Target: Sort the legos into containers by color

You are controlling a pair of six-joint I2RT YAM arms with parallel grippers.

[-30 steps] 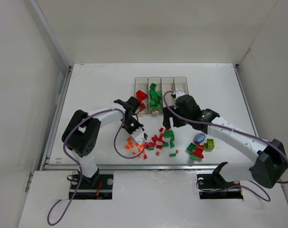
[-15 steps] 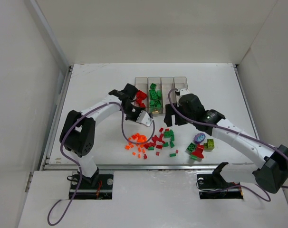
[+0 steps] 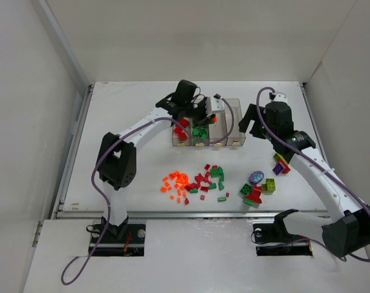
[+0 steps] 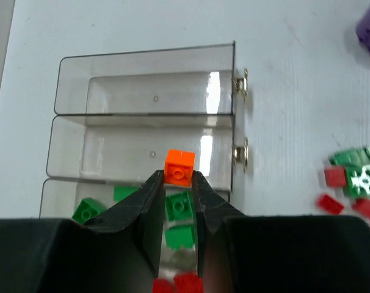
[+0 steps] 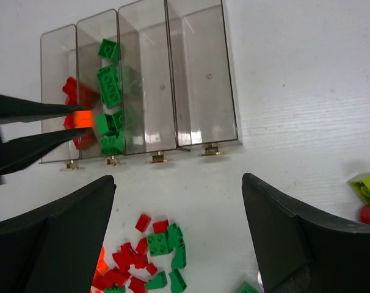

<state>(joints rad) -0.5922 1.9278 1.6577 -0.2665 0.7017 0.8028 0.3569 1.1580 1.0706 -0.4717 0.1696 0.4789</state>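
Observation:
Four joined clear bins [image 3: 230, 122] stand in a row. The leftmost holds red legos [image 3: 181, 125], the second holds green legos [image 3: 199, 130], and the other two look empty. My left gripper [image 3: 213, 116] is shut on an orange brick [image 4: 179, 168] and holds it above the bins, near the second and third. The brick also shows in the right wrist view [image 5: 83, 118]. My right gripper [image 5: 177, 179] is open wide and empty. It hangs above the table beside the bins, and in the top view [image 3: 252, 122] it is at their right end.
Loose legos lie near the front edge: an orange pile [image 3: 176, 183], red bits [image 3: 200, 180], green bits [image 3: 217, 174]. A mixed cluster with a purple piece [image 3: 256, 177] and a lime brick [image 3: 270, 184] lies to the right. One more brick cluster [image 3: 281, 163] lies under the right arm.
My left gripper rose from the orange pile and moved back to the bins with the orange brick. My right gripper moved from the middle pile to the bins' right end.

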